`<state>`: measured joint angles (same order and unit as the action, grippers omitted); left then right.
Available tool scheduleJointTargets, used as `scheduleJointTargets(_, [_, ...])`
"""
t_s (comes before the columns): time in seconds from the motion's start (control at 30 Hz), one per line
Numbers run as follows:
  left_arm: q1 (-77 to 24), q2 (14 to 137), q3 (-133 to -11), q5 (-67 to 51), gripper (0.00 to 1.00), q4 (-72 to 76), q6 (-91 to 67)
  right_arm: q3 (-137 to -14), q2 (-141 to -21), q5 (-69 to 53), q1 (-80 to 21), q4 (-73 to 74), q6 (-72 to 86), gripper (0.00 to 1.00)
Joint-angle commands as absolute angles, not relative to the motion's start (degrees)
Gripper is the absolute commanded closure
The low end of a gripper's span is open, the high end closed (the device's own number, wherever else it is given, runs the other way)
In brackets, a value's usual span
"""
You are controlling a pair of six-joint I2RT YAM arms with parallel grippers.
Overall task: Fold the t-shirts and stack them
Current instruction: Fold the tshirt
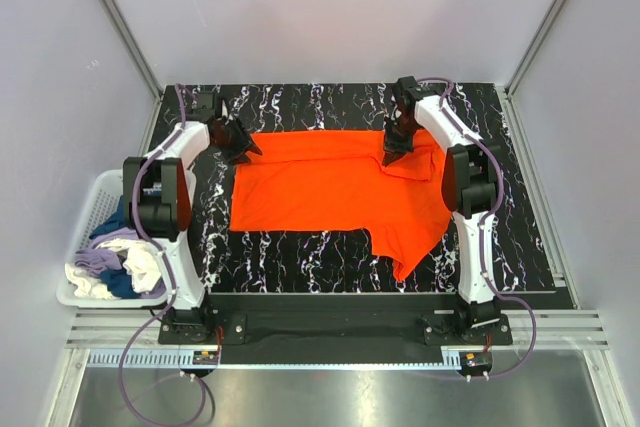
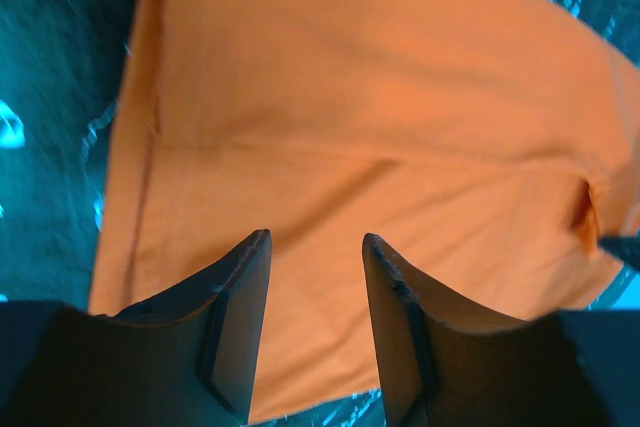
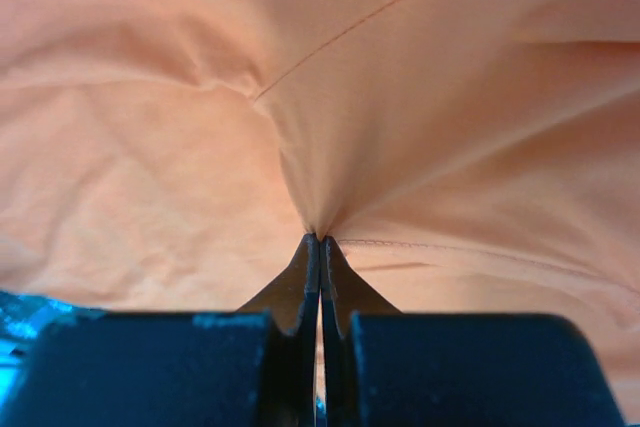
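Observation:
An orange t-shirt (image 1: 330,192) lies spread on the black marbled table (image 1: 300,252), one part hanging toward the near right. My left gripper (image 1: 243,152) is open and empty just above the shirt's far-left corner; in the left wrist view the cloth (image 2: 380,137) lies under the spread fingers (image 2: 240,287). My right gripper (image 1: 390,155) is shut on a pinch of the shirt near its far-right part; in the right wrist view the orange cloth (image 3: 300,147) puckers into the closed tips (image 3: 321,239).
A white basket (image 1: 88,217) with several crumpled shirts in white, lilac and blue stands off the table's left edge. Grey walls and metal frame posts surround the table.

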<state>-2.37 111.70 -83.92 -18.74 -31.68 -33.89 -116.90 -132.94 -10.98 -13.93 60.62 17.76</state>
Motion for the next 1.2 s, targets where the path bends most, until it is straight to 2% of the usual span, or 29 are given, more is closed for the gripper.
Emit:
scheduleJointTargets(0.0, [-2.1, 113.7, -88.5, -19.8, 0.53, -31.8, -33.1, -119.8, -130.0, -15.9, -14.6, 65.5, 19.6, 1.0])
scheduleJointTargets(0.4, [-1.4, 114.1, -88.5, -19.9, 0.53, -32.5, -32.5, -118.7, -132.3, -20.0, -14.4, 65.1, 20.9, 1.0])
scheduleJointTargets(0.47, [-1.3, 114.2, -88.8, -20.0, 0.52, -32.7, -32.4, -118.0, -132.5, -20.3, -13.9, 63.6, 21.3, 0.84])
scheduleJointTargets(0.53, [-1.3, 114.4, -89.4, -20.0, 0.52, -33.0, -32.3, -117.9, -132.5, -19.8, -12.6, 63.5, 20.7, 0.76])
scheduleJointTargets(0.7, [-1.3, 114.7, -90.2, -19.8, 0.51, -32.5, -32.1, -109.2, -122.3, -22.2, -4.6, 53.9, 24.2, 0.54])
scheduleJointTargets(0.8, [-1.3, 114.7, -90.2, -19.8, 0.51, -30.4, -32.3, -105.2, -119.4, -24.9, 2.7, 45.6, 29.7, 0.48])
scheduleJointTargets(0.93, [-1.3, 115.5, -90.0, -19.8, 0.52, -25.8, -33.2, -104.8, -120.4, -25.2, 8.3, 36.1, 37.3, 0.48])
scheduleJointTargets(1.17, [-1.2, 120.4, -90.1, -21.2, 0.52, -15.0, -39.8, -114.5, -131.8, -29.7, 13.0, 33.9, 39.3, 0.46])
